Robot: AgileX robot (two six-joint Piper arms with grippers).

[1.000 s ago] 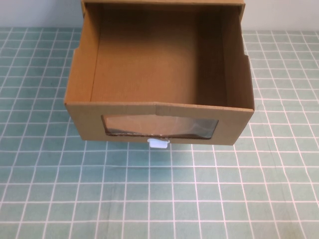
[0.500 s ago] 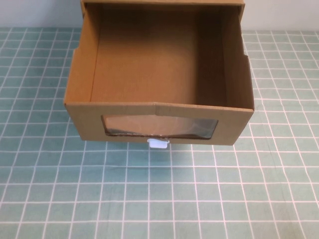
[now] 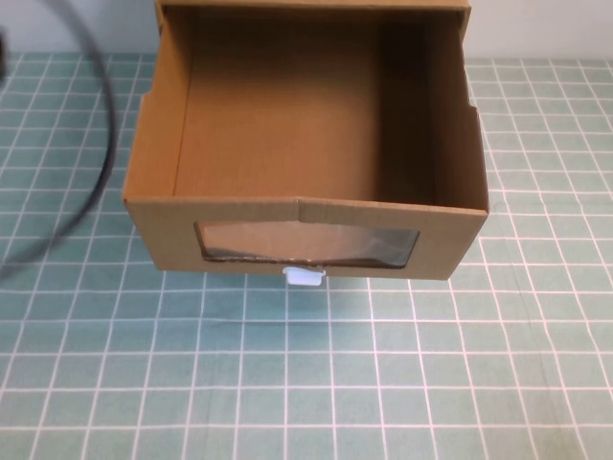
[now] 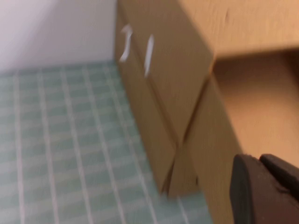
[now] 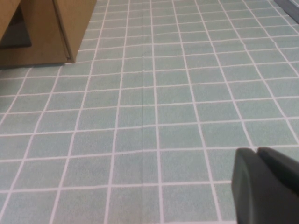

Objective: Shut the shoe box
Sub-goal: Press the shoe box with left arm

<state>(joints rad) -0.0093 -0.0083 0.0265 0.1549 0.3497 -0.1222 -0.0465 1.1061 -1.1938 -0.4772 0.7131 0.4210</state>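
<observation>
Newly arrived cable point(image 3: 91, 144) — left of shoe box point(image 3: 306, 153)

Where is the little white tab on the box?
The white tab sits at the bottom middle of the shoe box front, just under the dark window, on the side facing the robot in the high view.

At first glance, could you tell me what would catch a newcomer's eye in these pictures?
The shoe box dominates the table's middle, its drawer pulled out wide and empty, white tab under the window. A dark cable curves at far left. The left gripper is beside the box; the right gripper hangs over bare table.
</observation>
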